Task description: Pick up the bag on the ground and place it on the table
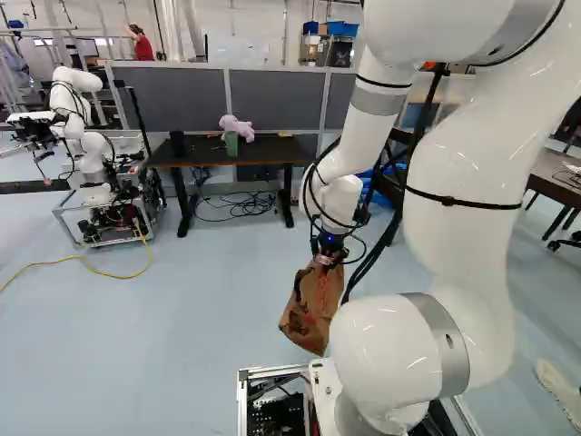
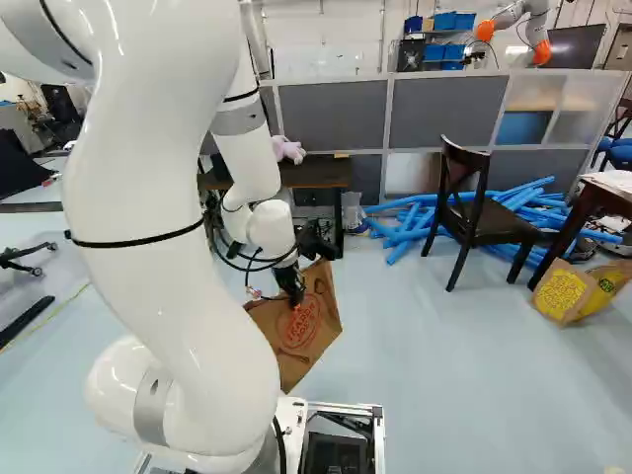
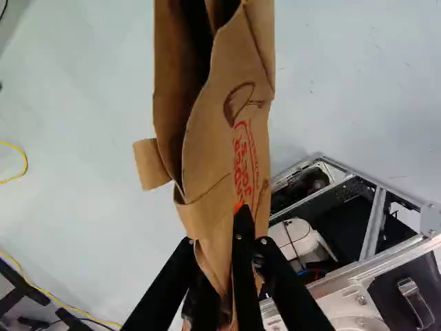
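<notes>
Floor [image 1: 182,318]: pale blue, running ahead to the partition [image 1: 186,100]; crossed at the left of the left base view by a yellow cable [image 1: 104,271], near another robot [image 1: 91,150].
Bag [image 2: 314,326]: brown paper, hanging tilted from the gripper [image 2: 296,300] near the front of the base; apparently clear of the floor, to judge by both base views.
Jaws: clamped on gathered paper, one finger to each side; probably pinched there for a thin, easy hold, leaving the rest to dangle. Cannot tell whether bearing on a handle or plain paper.
Arm [image 1: 463,182]: bent over and reaching down, likely for want of a low grip on something meant to start at ground level.
Table [image 1: 272,150]: dark-topped, well apart from the bag; bearing a purple plush toy [image 1: 238,127] and a green object [image 1: 231,143].
Next: raise above table height, probably drive nearer, then lower onto bare tabletop beside the toy.
Risk: soft paper, liable to swing, tear or slip at the pinch; likely to fold over on landing without support beneath.
</notes>
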### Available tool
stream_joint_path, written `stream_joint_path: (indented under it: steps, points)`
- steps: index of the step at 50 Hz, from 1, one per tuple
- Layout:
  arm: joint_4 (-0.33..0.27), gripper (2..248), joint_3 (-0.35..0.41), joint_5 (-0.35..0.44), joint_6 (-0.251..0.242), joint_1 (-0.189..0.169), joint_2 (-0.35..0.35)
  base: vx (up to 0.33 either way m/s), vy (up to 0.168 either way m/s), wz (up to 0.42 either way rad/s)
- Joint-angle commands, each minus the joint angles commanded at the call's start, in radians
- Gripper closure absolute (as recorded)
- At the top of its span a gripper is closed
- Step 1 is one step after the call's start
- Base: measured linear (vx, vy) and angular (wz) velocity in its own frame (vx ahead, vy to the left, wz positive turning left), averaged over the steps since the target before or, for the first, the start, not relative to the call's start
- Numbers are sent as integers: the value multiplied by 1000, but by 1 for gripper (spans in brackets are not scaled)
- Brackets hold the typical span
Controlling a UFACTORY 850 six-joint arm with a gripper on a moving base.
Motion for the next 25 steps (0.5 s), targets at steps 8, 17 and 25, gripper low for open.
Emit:
stream_joint_path:
  steps: [8, 17, 25]
  points:
    - [0, 229, 11, -29, 0, -11, 41, 0, 0, 0]
    - [0, 229, 21, -61, 0, -23, 87, 0, 0, 0]
    - [0, 229, 30, -90, 0, -33, 129, 0, 0, 0]
